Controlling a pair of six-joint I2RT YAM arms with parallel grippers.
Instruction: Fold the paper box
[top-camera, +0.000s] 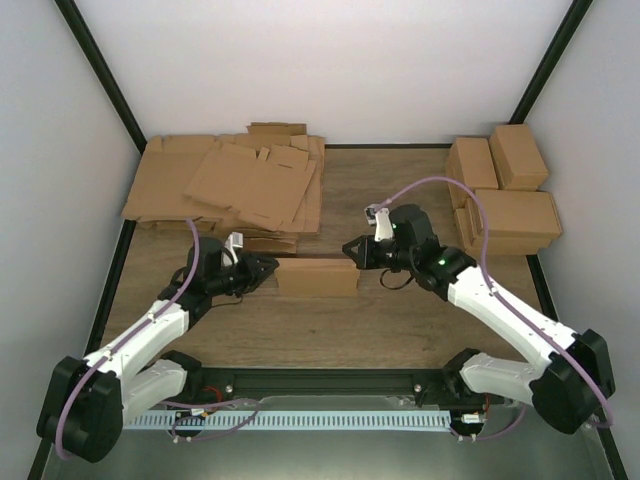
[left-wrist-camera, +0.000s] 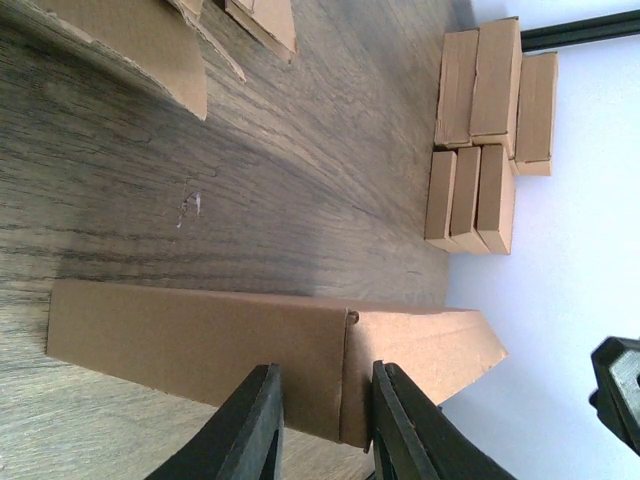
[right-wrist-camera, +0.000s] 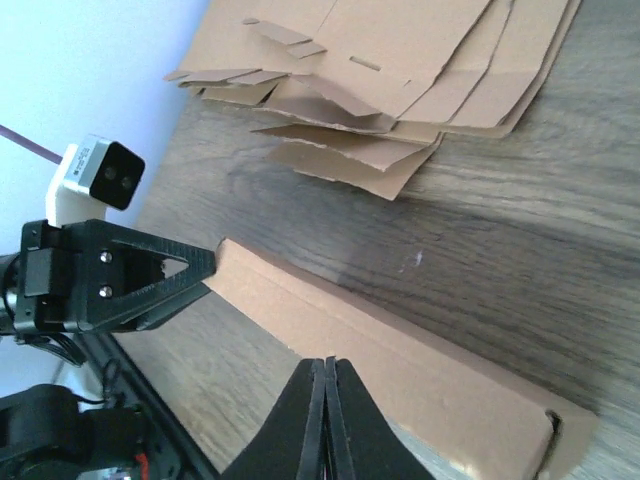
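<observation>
The paper box stands as a long, low brown block in the middle of the table. It also shows in the left wrist view and the right wrist view. My left gripper is at the box's left end. In its own view the left gripper is mostly shut, its fingers straddling the box's corner edge with an angled end flap beside them. My right gripper is at the box's far right corner. In its own view the right gripper is shut and empty, its tips above the box.
A thick heap of flat cardboard sheets lies at the back left, just behind the box. Several folded boxes are stacked at the back right. Black frame rails run along the table's edges, and white walls enclose it.
</observation>
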